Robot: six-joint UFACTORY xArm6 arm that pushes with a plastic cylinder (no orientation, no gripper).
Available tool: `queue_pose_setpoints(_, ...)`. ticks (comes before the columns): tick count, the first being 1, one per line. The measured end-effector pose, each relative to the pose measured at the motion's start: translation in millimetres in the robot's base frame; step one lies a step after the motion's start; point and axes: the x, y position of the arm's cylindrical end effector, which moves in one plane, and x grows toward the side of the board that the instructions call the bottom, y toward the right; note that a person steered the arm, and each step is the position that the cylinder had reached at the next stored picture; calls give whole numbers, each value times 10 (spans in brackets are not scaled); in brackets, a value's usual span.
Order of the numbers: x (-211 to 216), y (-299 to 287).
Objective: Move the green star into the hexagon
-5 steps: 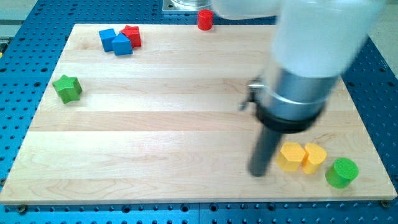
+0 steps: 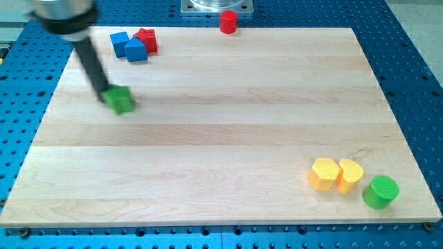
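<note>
The green star (image 2: pixel 122 100) lies on the wooden board (image 2: pixel 221 131) at the view's upper left. My tip (image 2: pixel 102 92) touches the star's left side, with the dark rod rising up and to the left from it. The yellow hexagon (image 2: pixel 323 173) sits at the view's lower right, far from the star, with a yellow heart-shaped block (image 2: pixel 349 175) touching its right side.
A green cylinder (image 2: pixel 381 191) stands right of the yellow pair. Two blue blocks (image 2: pixel 129 45) and a red block (image 2: pixel 147 39) cluster at the view's top left. A red cylinder (image 2: pixel 228 21) sits at the top edge.
The arm has swung from beside the yellow hexagon at lower right to the upper left. The green star has shifted right by about a block's width.
</note>
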Motion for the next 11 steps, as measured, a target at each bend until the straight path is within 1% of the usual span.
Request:
queue_pose_setpoints(1, 222, 1274)
queue_pose_setpoints(2, 169, 1469)
queue_pose_setpoints(3, -420, 763)
queue_pose_setpoints(4, -85, 458)
queue_pose_setpoints(5, 532, 1033)
queue_pose_setpoints(6, 1014, 1749)
queue_pose_setpoints(7, 1053, 1820)
queue_pose_setpoints(8, 1053, 1355)
queue_pose_setpoints(9, 1285, 1689)
queue_pose_setpoints(10, 1553, 2401)
queue_pose_setpoints(11, 1389, 2354)
